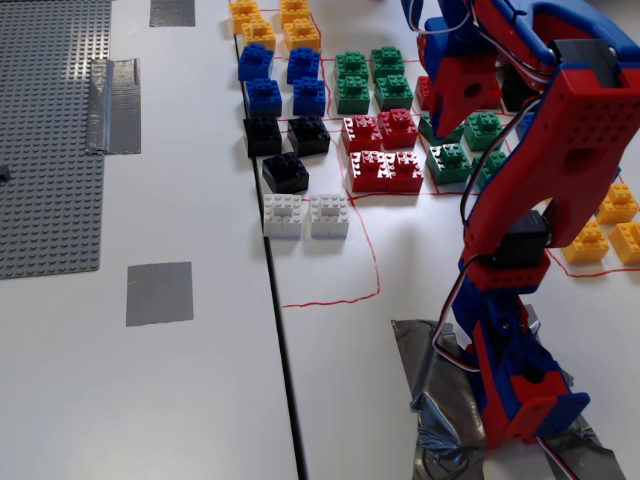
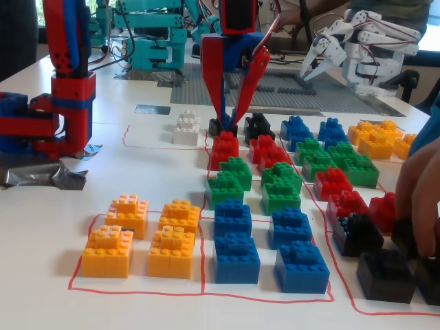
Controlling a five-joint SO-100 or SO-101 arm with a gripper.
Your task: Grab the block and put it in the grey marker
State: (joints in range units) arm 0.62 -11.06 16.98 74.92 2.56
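Three black blocks sit left of the red bricks; the nearest (image 1: 286, 172) stands alone above the white bricks. In a fixed view it (image 2: 216, 126) shows partly behind my fingers. My gripper (image 2: 229, 128) is closed and empty, pointing down, with its tips just above the red bricks (image 2: 224, 147). In the other fixed view the gripper (image 1: 446, 122) is over the red and green bricks, well right of the black blocks. The grey marker (image 1: 160, 293) is a flat square patch on the white table at lower left; it (image 2: 152, 109) is a thin patch in the low view.
A grey studded baseplate (image 1: 50, 140) and a wrinkled tape strip (image 1: 113, 105) lie at left, with another grey patch (image 1: 172, 12) at the top. Orange, blue, green, red and white bricks (image 1: 305, 215) fill the red-outlined fields. A person's hand (image 2: 419, 199) is by more black bricks (image 2: 357, 234).
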